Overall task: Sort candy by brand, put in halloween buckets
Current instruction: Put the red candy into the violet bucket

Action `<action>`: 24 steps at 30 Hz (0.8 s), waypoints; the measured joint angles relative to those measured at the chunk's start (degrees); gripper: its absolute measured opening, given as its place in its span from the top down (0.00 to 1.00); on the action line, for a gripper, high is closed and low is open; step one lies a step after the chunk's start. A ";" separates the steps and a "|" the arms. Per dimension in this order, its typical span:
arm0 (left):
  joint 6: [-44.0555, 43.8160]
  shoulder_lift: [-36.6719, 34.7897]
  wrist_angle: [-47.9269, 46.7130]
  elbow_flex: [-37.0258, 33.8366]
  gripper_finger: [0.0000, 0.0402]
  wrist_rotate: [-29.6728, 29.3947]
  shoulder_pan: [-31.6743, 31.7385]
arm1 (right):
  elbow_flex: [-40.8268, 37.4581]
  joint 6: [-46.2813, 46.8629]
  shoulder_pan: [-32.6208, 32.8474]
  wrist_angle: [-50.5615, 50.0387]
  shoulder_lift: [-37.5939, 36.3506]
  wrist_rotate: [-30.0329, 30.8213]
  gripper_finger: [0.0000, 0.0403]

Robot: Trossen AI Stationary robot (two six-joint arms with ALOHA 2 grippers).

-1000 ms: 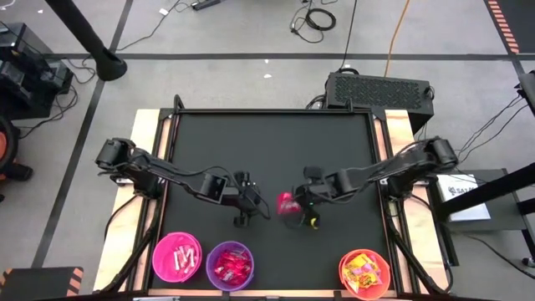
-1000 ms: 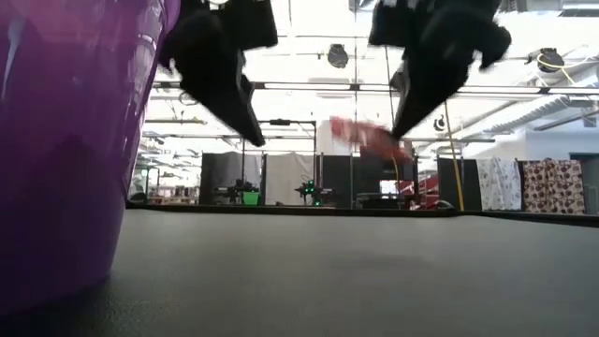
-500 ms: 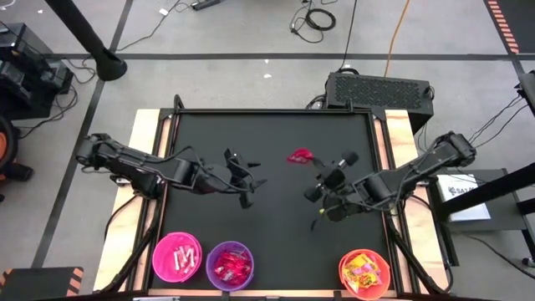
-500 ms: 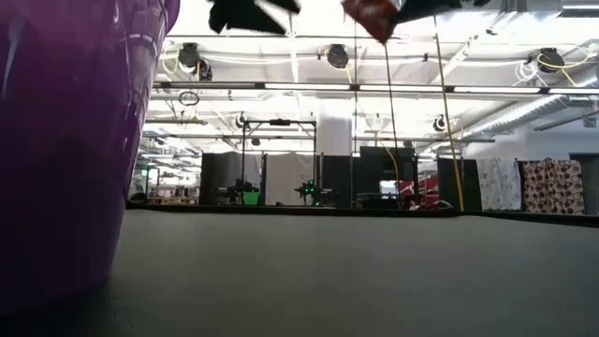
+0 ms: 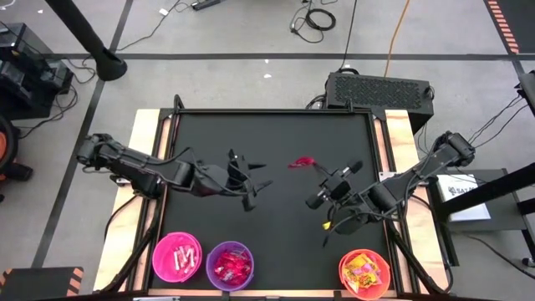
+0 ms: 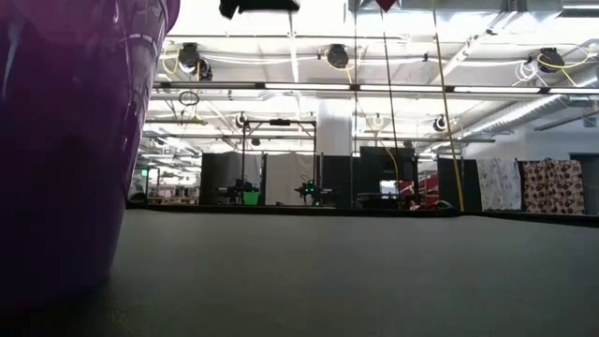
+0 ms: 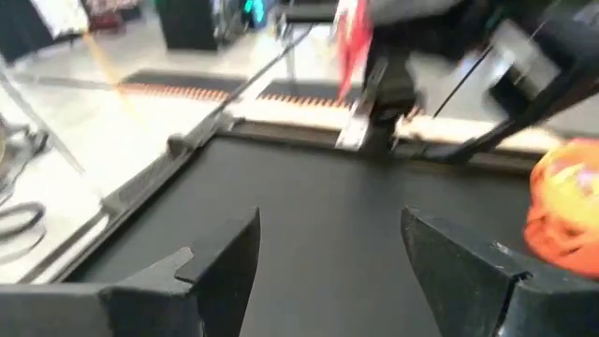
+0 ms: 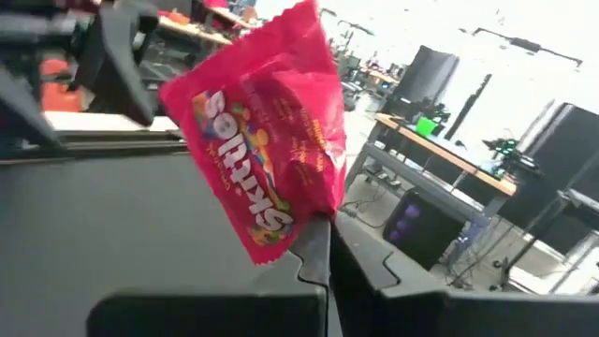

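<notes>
A red Skittles candy packet (image 8: 267, 131) is up in the air over the middle of the black table, with my right gripper (image 8: 323, 245) shut on it; the high view shows the packet (image 5: 302, 160) just off that gripper (image 5: 313, 166). My left gripper (image 5: 257, 176) hovers open to the packet's left, with nothing between its fingers (image 7: 225, 271). Along the near edge stand three buckets: pink (image 5: 177, 257), purple (image 5: 230, 265) and orange (image 5: 365, 273), each with candy inside. The purple bucket (image 6: 65, 140) fills the left of the low view. My right gripper pinches the packet's lower edge near a corner (image 8: 316, 217) between its two shut fingers. The fingers point about level, from the table's right side. The packet stands out beyond the fingertips, tilted, lifted clear of the table.
The table's black mat (image 5: 276, 134) is bare around both grippers. The orange bucket (image 7: 566, 206) shows in the left wrist view below my right arm. Wooden table edges (image 5: 146, 134) run down both sides.
Both grippers have risen from near the mat. My right gripper carried the packet up and toward the far edge, rolling its wrist and tipping from pointing down to about level. My left gripper also tipped up toward level and stayed open.
</notes>
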 joint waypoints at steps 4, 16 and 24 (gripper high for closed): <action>2.28 0.38 6.46 0.01 0.34 0.13 -1.66 | 0.00 -0.57 -0.14 0.13 0.00 -1.88 1.00; 14.34 8.47 25.49 -0.01 0.34 -5.90 -2.85 | 0.00 -0.59 -0.65 1.43 -0.04 -5.13 1.00; 15.55 10.90 33.06 -0.03 0.34 -4.14 -0.70 | 0.00 -1.68 -0.63 1.85 -0.04 -6.83 1.00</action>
